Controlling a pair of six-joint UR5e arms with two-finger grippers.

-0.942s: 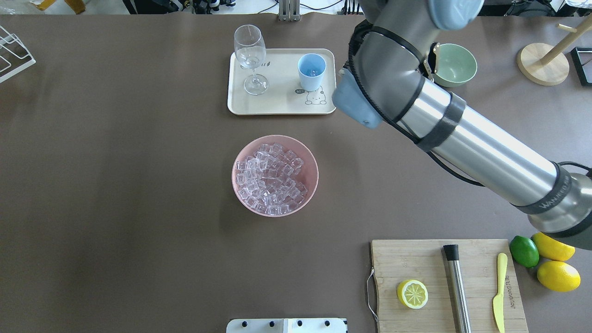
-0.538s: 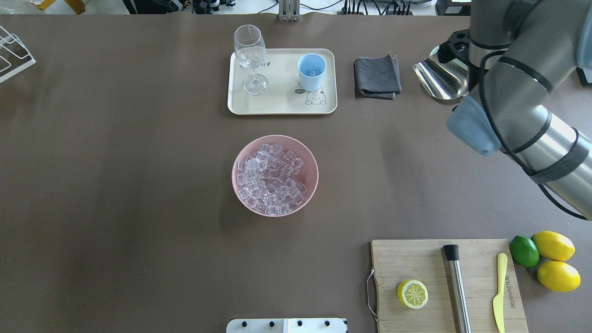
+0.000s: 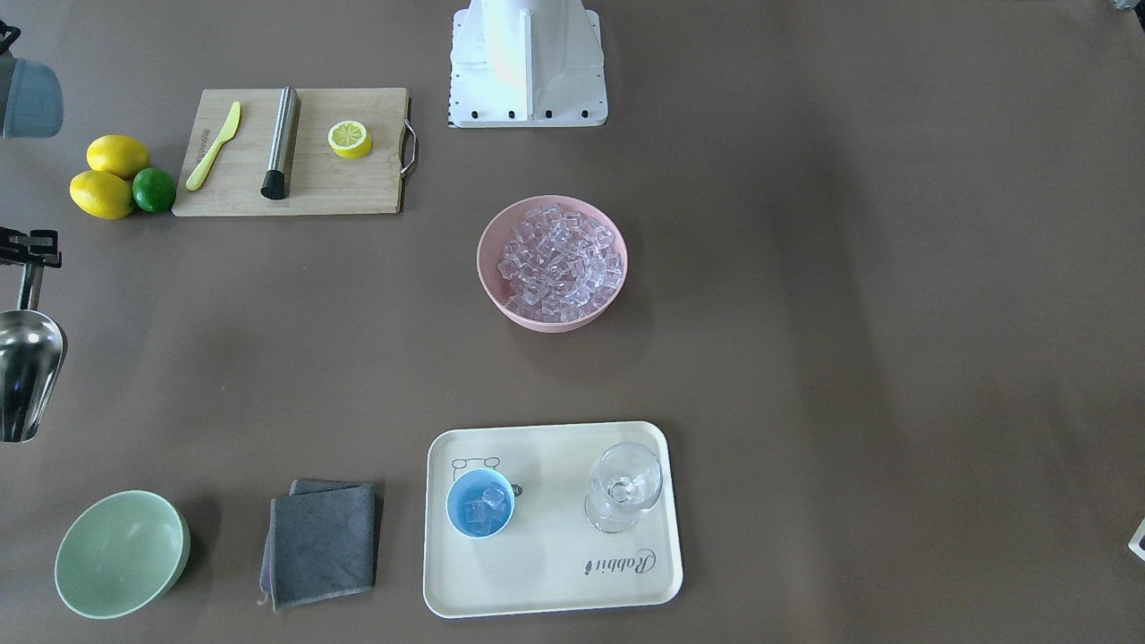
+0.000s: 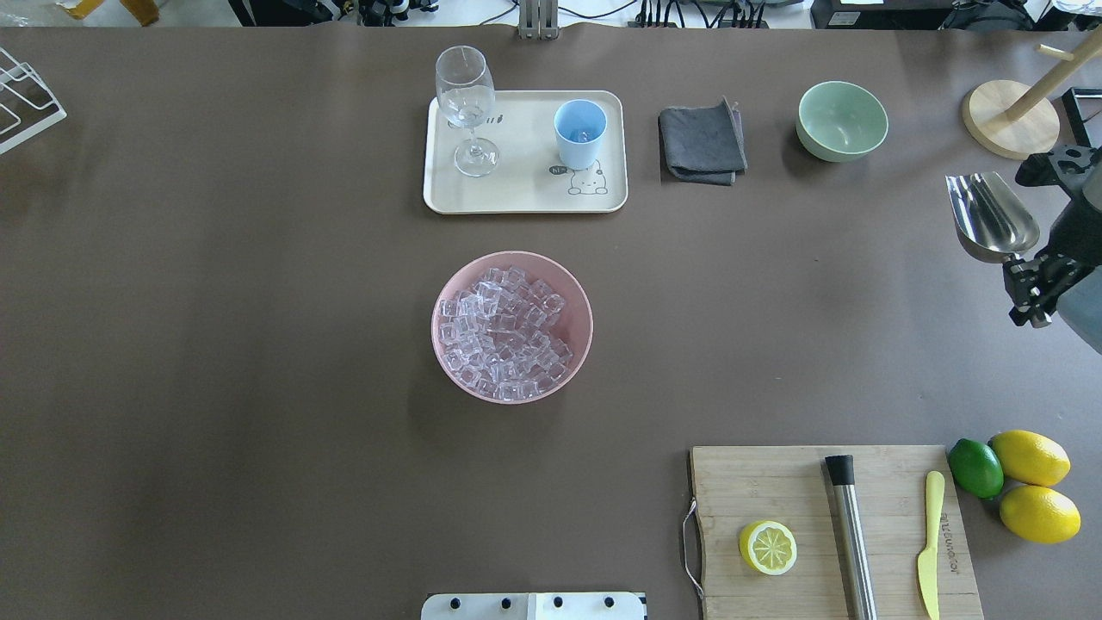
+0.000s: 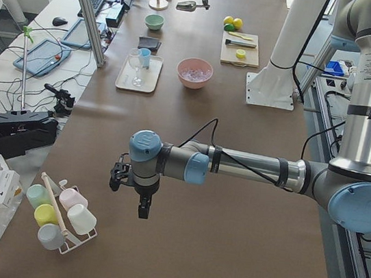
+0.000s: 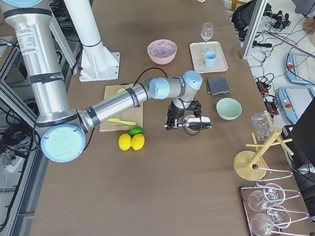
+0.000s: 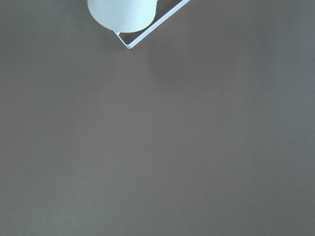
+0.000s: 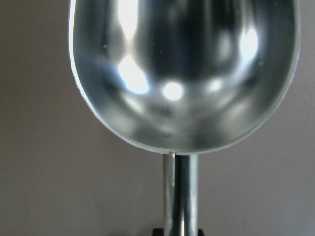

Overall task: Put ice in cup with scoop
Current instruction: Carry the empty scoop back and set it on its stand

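Observation:
The light-blue cup (image 4: 579,133) stands on the cream tray (image 4: 516,196), with a few ice cubes inside it in the front-facing view (image 3: 480,505). The ice (image 4: 506,331) fills the pink bowl (image 4: 582,297) at mid-table. My right gripper (image 4: 1026,274) is shut on the thin handle of the steel scoop (image 4: 990,215), held in the air near the table's right edge, far from the cup. The right wrist view shows the scoop's trough (image 8: 182,73) empty. My left gripper (image 5: 134,184) shows only in the exterior left view, over bare table; I cannot tell its state.
A stemmed glass (image 4: 466,108) shares the tray. A grey cloth (image 4: 702,142) and pale green bowl (image 4: 842,120) lie right of it. A cutting board (image 4: 826,534) with a lemon half, steel cylinder and yellow knife sits front right, beside lemons and a lime (image 4: 975,468). A cup rack (image 5: 57,214) stands near my left gripper.
My right arm has swung from beside the tray to the table's right edge, carrying the scoop with it. The cloth and green bowl are uncovered now.

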